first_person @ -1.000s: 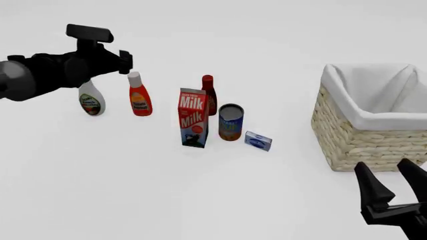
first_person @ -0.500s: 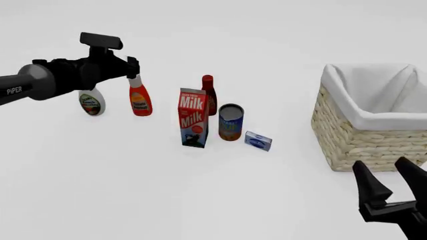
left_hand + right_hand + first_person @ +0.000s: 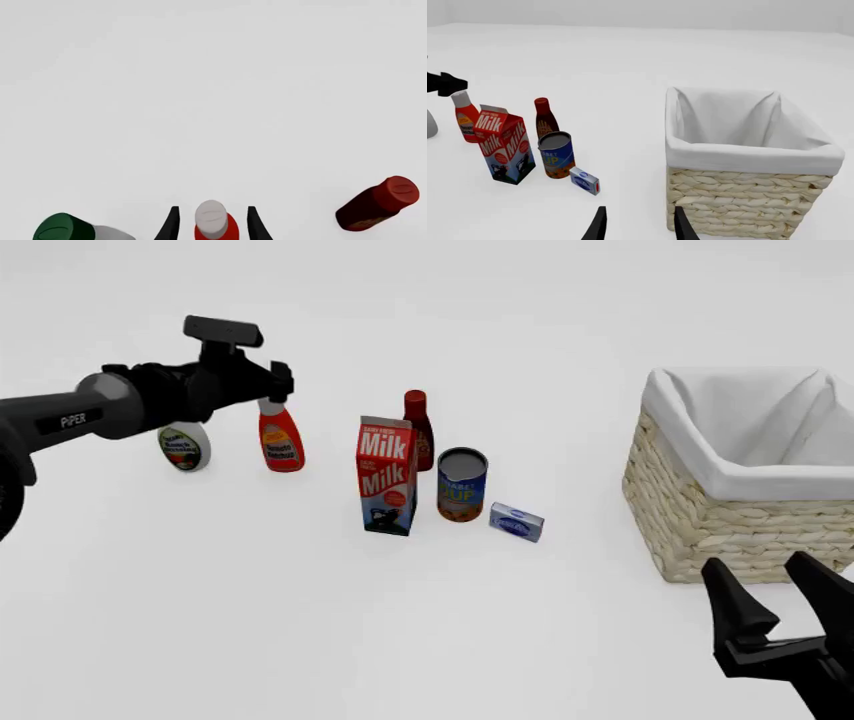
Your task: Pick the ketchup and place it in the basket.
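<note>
On the bench's left side, the left gripper [image 3: 276,383] hung spread wide at the ketchup [image 3: 279,437], its white cap sitting between the fingers [image 3: 171,223], untouched. Rightward stood the milk carton [image 3: 386,475], then the basket [image 3: 741,480]. Nearest me, the right gripper [image 3: 771,606] waited, also gaping.

Red ketchup bottle [image 3: 279,443], white cap, orange label, upright on table far left; woven wicker basket [image 3: 742,508], white cloth lining, open-topped, far right.
</note>
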